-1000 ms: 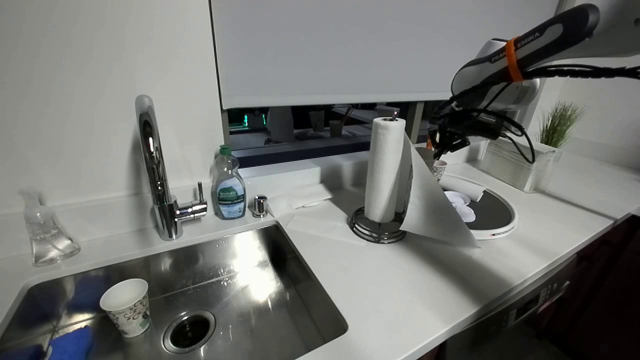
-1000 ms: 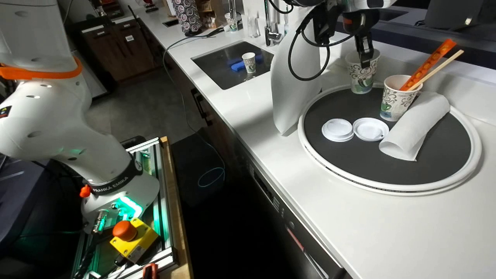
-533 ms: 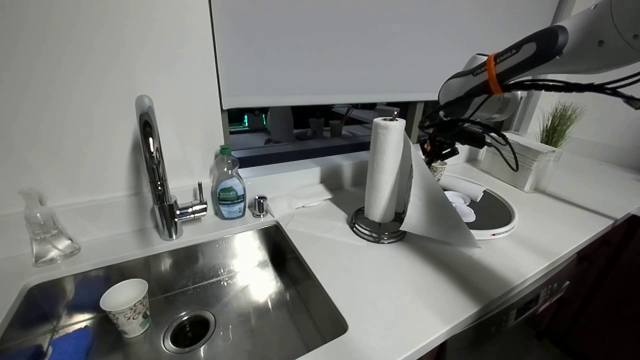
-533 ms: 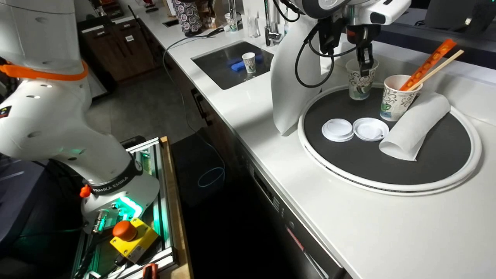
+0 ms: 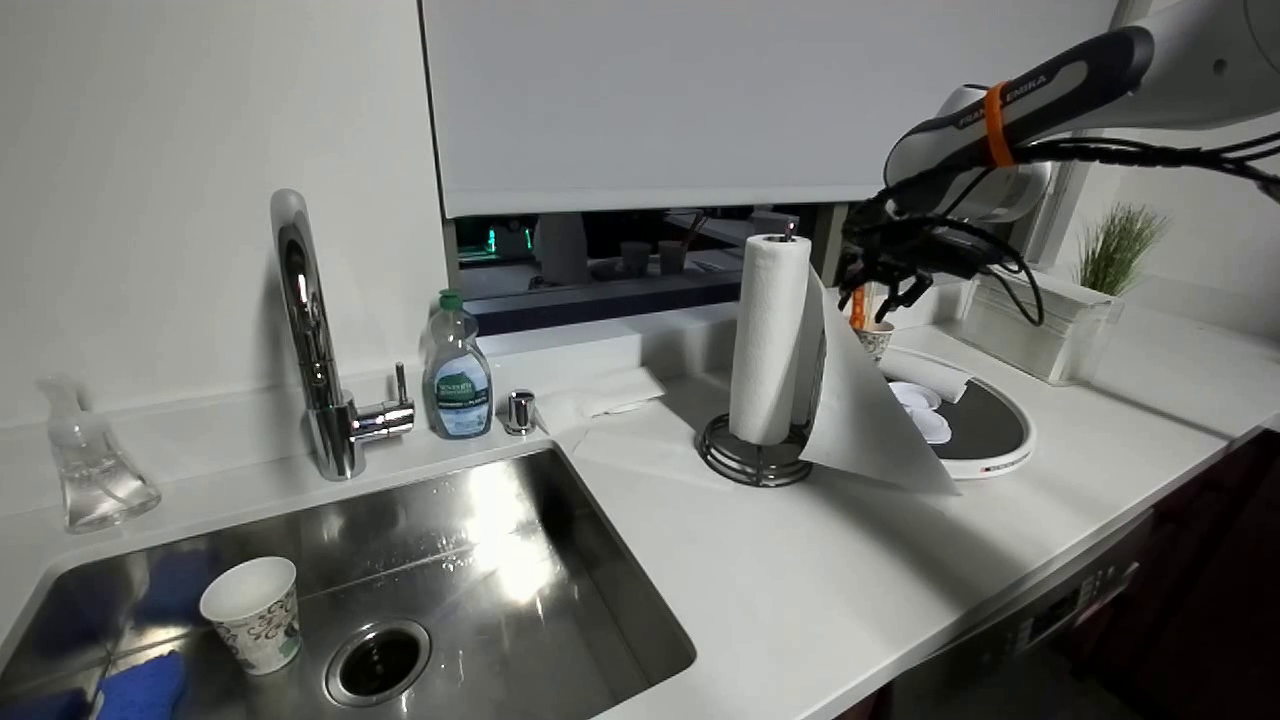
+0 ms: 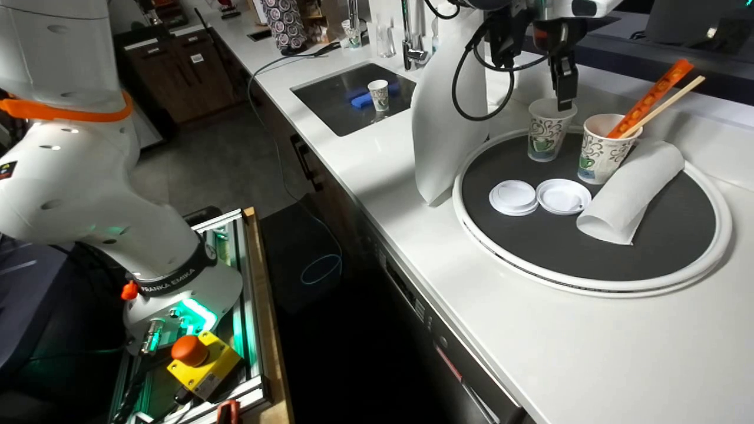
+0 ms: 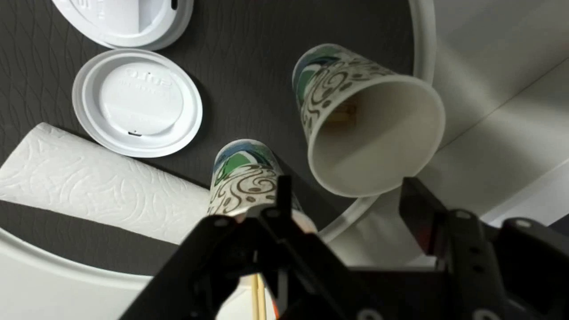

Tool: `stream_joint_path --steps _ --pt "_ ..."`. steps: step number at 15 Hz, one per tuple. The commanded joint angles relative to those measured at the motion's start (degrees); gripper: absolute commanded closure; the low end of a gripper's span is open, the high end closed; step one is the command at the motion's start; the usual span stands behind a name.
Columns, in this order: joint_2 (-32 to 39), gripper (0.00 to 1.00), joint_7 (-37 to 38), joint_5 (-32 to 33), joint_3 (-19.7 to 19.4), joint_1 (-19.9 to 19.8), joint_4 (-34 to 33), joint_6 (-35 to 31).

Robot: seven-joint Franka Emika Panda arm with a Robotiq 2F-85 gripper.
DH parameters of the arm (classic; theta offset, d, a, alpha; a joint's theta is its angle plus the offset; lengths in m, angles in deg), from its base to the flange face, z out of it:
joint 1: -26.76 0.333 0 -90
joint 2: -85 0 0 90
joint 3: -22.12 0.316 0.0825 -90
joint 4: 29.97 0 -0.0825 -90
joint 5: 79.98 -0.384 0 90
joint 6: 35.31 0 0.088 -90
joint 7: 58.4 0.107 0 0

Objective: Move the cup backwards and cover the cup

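Note:
The patterned paper cup (image 6: 545, 138) stands upright on the dark round tray (image 6: 530, 250), towards its back edge. From above, in the wrist view, I look into this cup (image 7: 338, 84) and see its open mouth with no lid on it. White lids lie in front: a single lid (image 6: 564, 196) and a small stack (image 6: 513, 197) beside it. My gripper (image 7: 346, 193) is open, its fingers apart with nothing between them. It hangs just above and behind the cup's rim in an exterior view, with fingertips (image 6: 565, 97) close to the rim.
Beside the cup stands another cup (image 6: 601, 150) holding chopsticks and an orange wrapper. A rolled paper towel sheet (image 6: 633, 191) lies on the tray. The paper towel roll (image 5: 770, 340) stands close by, its loose sheet (image 5: 870, 420) hanging out. A cup (image 5: 262, 625) sits in the sink.
The cup has shifted towards the lids and come down onto the tray. My gripper, shut at the cup a second ago, has opened.

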Motion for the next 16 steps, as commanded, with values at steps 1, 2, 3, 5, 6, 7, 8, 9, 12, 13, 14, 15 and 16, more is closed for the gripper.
stream_joint_path --steps 1,2,3,5,6,7,8,9,12,13,14,15,16 --pt "-9.7 0.04 -2.7 0.6 -0.6 -0.4 10.1 3.2" --pt "-11.8 0.01 -2.2 2.0 -1.5 0.0 13.0 5.0" --pt "-13.5 0.0 -2.3 3.0 -1.9 0.0 14.9 7.1" --pt "-15.7 0.0 -0.7 6.4 -3.4 0.0 18.8 10.8" --pt "-16.3 0.0 -1.2 6.8 -3.6 -0.5 20.6 11.7" --pt "-16.7 0.0 -1.0 8.3 -4.2 -0.7 22.9 11.1" --pt "-16.3 0.0 -0.6 8.4 -4.4 -1.0 24.3 10.1" --pt "-15.3 0.0 -1.9 5.5 -4.0 -1.6 25.3 7.1" --pt "-14.3 0.0 2.5 3.2 -3.8 -1.3 28.0 0.0" --pt "-13.9 0.0 3.9 2.5 -3.7 -1.0 28.7 -2.3" --pt "-13.8 0.0 3.7 2.1 -3.4 -0.9 29.0 -2.5" --pt "-13.6 0.0 1.9 3.7 -3.8 -1.3 27.4 -0.2" --pt "-13.4 0.0 2.0 3.6 -3.7 -1.2 27.6 -0.5"
